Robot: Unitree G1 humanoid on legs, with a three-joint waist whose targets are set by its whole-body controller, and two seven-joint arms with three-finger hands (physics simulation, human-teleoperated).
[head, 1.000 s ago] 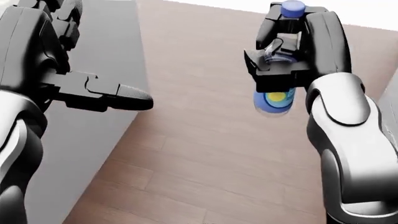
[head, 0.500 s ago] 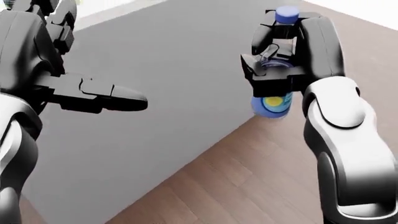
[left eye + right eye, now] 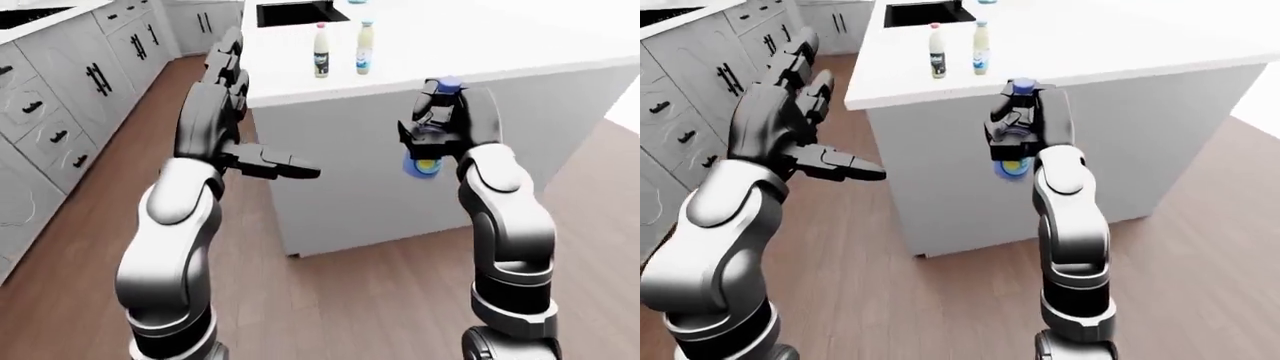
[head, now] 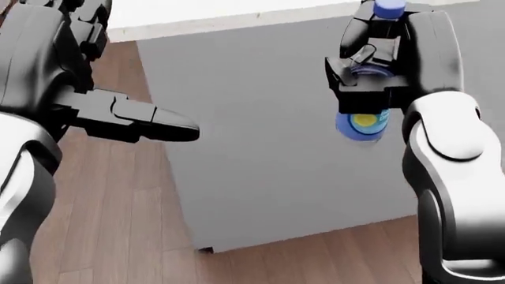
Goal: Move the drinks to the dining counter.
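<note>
1. My left robot hand (image 3: 262, 159), mid-left of the left-eye view, is spread and empty; swinging, it could clip the surface (image 3: 520, 45).
2. My right robot hand (image 3: 432, 127), centre-right, pinches the bottle (image 3: 424, 165); it may slip out.
3. Setting down carelessly could topple two bottles (image 3: 342, 49), top centre.

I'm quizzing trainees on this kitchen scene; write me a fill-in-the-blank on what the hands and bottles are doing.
1. The right hand is shut on a ____-capped bottle.
2. The left hand holds ____.
3. ____ bottles stand on the white counter.
4. They stand beside the black ____.

Missing: blue; nothing; two; sink
</note>
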